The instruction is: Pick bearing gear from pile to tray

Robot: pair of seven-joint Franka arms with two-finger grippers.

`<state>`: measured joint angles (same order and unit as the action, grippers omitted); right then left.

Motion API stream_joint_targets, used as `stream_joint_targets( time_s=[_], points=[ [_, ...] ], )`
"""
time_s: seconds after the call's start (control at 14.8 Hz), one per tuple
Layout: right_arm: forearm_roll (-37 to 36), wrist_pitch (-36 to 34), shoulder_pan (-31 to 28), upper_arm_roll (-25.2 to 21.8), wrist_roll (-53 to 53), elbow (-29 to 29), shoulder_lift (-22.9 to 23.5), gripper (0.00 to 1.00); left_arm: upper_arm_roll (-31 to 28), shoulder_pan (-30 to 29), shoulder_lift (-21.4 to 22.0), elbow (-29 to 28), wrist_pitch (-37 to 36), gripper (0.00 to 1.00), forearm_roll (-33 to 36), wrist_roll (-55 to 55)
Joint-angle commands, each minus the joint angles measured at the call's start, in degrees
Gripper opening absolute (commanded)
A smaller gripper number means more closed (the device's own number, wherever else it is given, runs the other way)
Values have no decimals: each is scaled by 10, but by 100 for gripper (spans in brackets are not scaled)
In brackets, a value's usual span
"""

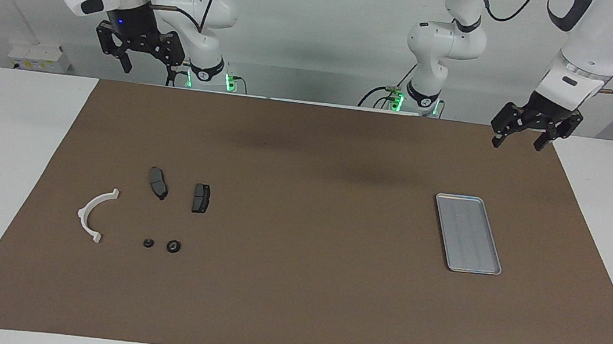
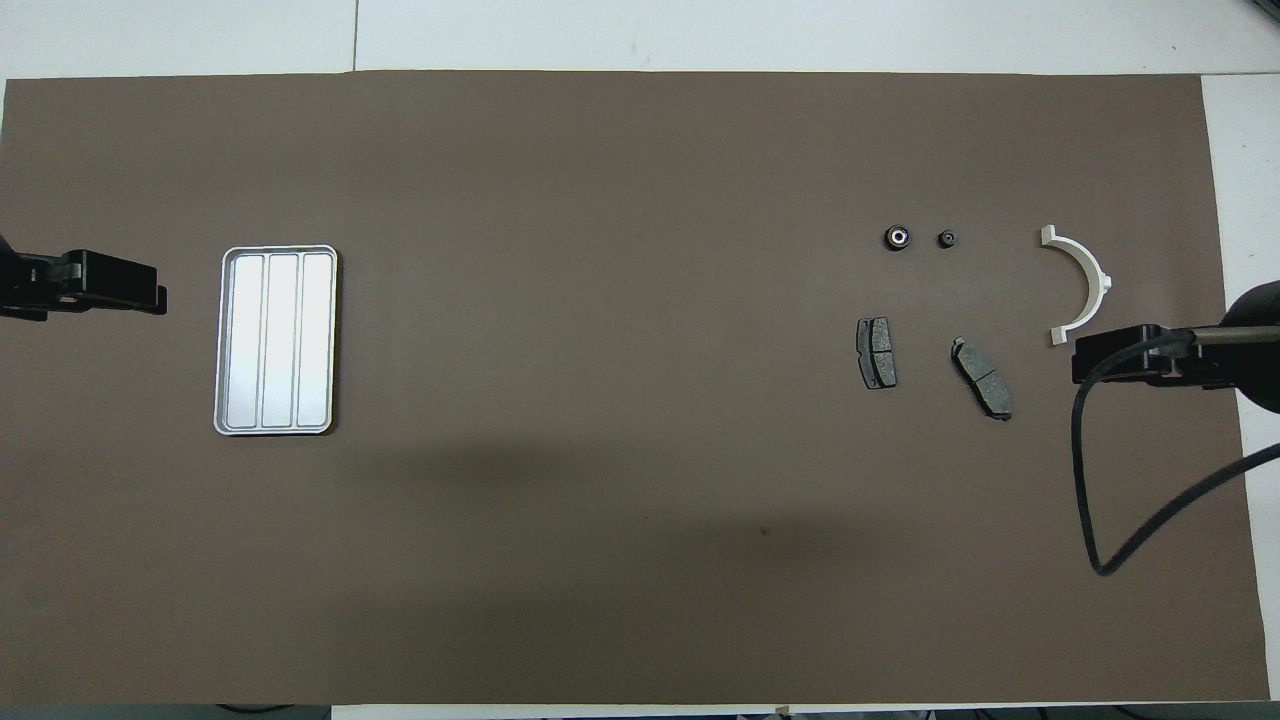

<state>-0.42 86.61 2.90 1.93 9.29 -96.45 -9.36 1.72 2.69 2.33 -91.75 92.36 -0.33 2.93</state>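
Worktop (image 1: 0, 187): white, covered by a brown mat (image 1: 304, 288).

Tray (image 1: 468, 234): silver-grey, ridged bottom, nothing in it; lies flat on the mat toward the left arm's end of the worktop.

Pile, all loose on the mat toward the right arm's end, pieces apart from one another:
- white half-ring bracket (image 1: 94, 213), closest to the mat's edge at that end;
- two dark grey brake pads (image 1: 158, 182), (image 1: 201, 197), side by side, nearer to the robots than the round pieces;
- larger black round piece (image 1: 174, 246) with a pale centre, the likely bearing gear, just beside a smaller black round piece (image 1: 148, 243); both farther from the robots than the pads.

Left tool (image 1: 528, 138): fingers spread, nothing between them; raised over the tray's end of the mat.

Right tool (image 1: 139, 61): fingers spread, holding nothing; raised over the pile's end of the mat.
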Motion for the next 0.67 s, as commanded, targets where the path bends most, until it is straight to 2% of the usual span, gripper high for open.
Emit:
stream_joint_targets(
  time_s=[0.0,0.61],
  points=[
    [16,8,-7,1,-6,-8,-7,100,-4,5,8,-11,0,100,5,-3],
    [16,8,-4,1,-9,-7,-7,100,-4,5,8,-11,0,100,5,-3]
  ],
)
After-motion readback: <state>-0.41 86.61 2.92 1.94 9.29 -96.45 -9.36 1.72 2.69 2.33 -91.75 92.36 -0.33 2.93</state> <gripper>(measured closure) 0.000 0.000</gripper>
